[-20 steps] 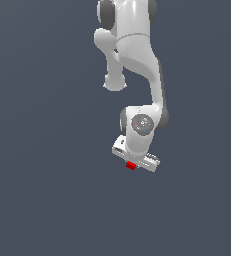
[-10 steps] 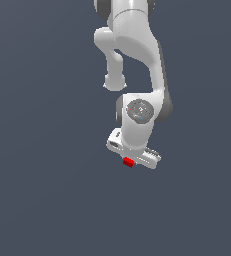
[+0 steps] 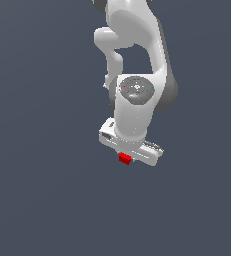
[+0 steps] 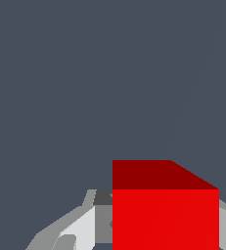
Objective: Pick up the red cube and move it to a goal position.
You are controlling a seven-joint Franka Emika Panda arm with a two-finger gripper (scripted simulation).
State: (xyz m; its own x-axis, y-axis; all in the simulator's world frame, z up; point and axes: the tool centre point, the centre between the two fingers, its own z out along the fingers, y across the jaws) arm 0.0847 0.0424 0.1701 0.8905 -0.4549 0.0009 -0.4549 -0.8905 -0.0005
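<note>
The red cube point(image 3: 125, 159) is a tiny bright red block that pokes out just under the white hand of my arm in the exterior view. In the wrist view the red cube point(image 4: 165, 212) fills the space between the grey fingers point(image 4: 87, 222), with a finger pressed against each side. My gripper point(image 3: 126, 157) is shut on the cube and holds it up off the flat grey ground. The fingers themselves are hidden behind the hand in the exterior view.
The white arm point(image 3: 137, 60) rises from the hand to the top of the exterior view. All around is plain dark grey ground point(image 3: 37, 200) with no other object showing.
The arm has folded and the wrist has come closer to the exterior camera. The hand with the cube has shifted slightly to the exterior view's left and upward.
</note>
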